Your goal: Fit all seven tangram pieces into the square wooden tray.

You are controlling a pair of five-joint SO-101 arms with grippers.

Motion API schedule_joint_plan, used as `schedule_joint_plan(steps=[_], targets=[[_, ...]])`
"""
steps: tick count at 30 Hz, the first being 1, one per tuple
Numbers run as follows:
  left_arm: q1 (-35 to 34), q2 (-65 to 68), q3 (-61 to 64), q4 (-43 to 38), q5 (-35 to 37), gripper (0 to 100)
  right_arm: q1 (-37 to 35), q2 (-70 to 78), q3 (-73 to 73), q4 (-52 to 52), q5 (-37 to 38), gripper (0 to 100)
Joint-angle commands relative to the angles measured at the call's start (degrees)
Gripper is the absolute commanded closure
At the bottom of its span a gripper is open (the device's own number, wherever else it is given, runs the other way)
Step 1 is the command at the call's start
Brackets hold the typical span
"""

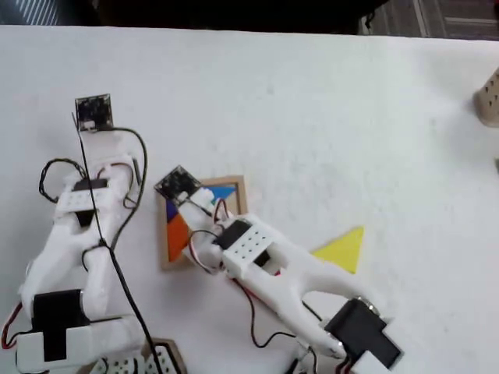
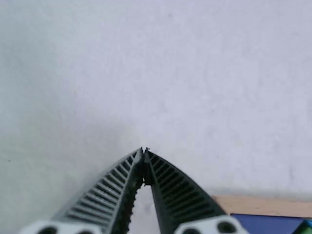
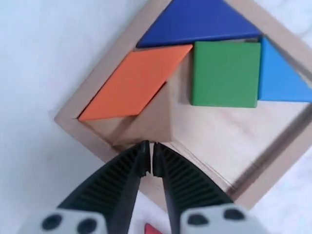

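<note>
Parallelogram [image 3: 131, 83] (orange, flat) in wooden tray [image 3: 103, 73]

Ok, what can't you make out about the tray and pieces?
High view: the right arm covers most of the wooden tray, hiding most pieces inside.
Right wrist view: a red piece is cut off by the frame edge; shape unclear.
Left wrist view: the tray is cut off at the edge.

White tabletop [image 1: 327, 117] carries the square wooden tray [image 1: 165, 245] left of centre. A yellow triangle [image 1: 344, 249] lies flat, apart to its right. A perforated wooden block [image 1: 489, 97] stands at the right edge.
</note>
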Motion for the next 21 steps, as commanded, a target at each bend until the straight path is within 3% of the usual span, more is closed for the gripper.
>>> schedule_joint_plan(steps=[1, 13, 21], targets=[[0.22, -0.22, -2.64, 0.26, 0.7, 98, 0.04, 1.54, -4.57, -0.48, 0.53, 98.1], [0.22, -0.22, -2.2, 0.26, 0.7, 98, 0.48, 6.46, -12.13, 1.1, 0.88, 98.1], [0.22, -0.22, -2.2, 0.26, 0.7, 98, 5.05, 4.09, -12.13, 2.59, 0.79, 98.1]])
